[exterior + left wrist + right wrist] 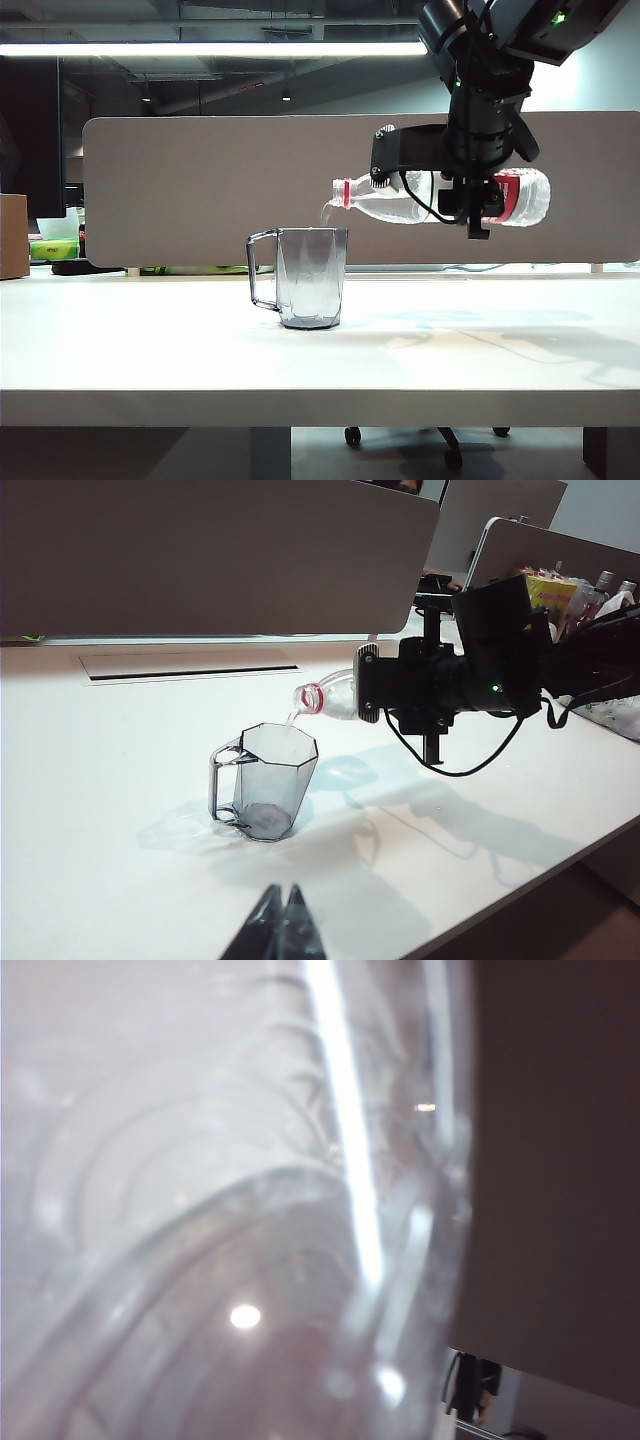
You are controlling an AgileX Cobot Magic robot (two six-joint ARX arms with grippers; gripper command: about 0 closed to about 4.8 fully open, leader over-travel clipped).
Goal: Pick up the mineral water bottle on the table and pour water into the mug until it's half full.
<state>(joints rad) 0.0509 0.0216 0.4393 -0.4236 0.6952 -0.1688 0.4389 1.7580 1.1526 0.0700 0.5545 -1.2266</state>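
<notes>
White table (pixel 120 340), one mug (pixel 310 275) on it

The mug stands at the frame's centre, handle turned left, its shadow spreading over the tabletop toward the right.

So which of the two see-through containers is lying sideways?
The bottle: the right end effector holds it level in the air, mouth over the mug, which stands upright on the table. The left end effector is idle.

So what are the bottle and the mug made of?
The bottle, held by the right gripper, looks like thin clear plastic: ribbed, see-through walls. The mug looks like grey-tinted glass, glossy and faceted, though clear hard plastic is possible.
</notes>
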